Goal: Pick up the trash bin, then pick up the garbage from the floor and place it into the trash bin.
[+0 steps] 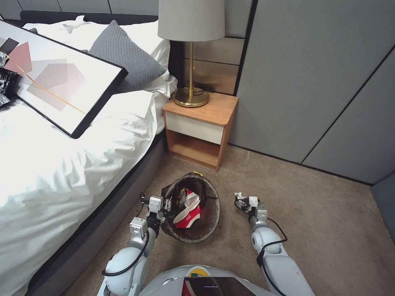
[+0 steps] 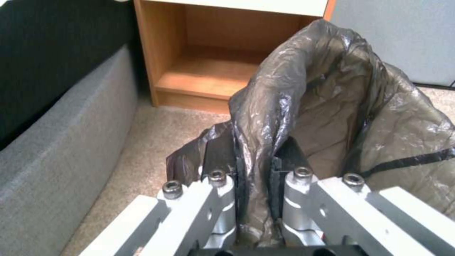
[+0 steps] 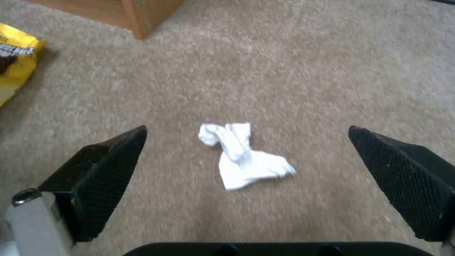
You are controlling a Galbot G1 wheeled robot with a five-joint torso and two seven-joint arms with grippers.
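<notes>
Bed (image 1: 61,172): on your left, white bedding, with a framed picture (image 1: 57,82) and a grey pillow (image 1: 125,57) lying on it.
Nightstand (image 1: 201,127): wooden, beside the bed's head, carrying a brass lamp (image 1: 191,61); its lower shelf is open.
Carpet (image 1: 312,213): tan, the floor you are working over.
Trash bin (image 1: 191,207): you see it in front of the nightstand, lined with a dark brown bag (image 2: 332,106); a red-and-white paper cup (image 1: 188,211) lies inside.
Left gripper (image 1: 162,205): at the bin's left rim, clamped on the bin's bagged edge, one finger (image 2: 219,153) outside and one inside.
Right gripper (image 1: 242,201): just right of the bin, hanging over the carpet with its fingers (image 3: 109,167) spread wide.
Yellow snack wrapper (image 3: 14,60): on the carpet near the nightstand's corner.
White scrap (image 3: 241,154): crumpled on the carpet, between the right gripper's spread fingers in your right wrist view.
</notes>
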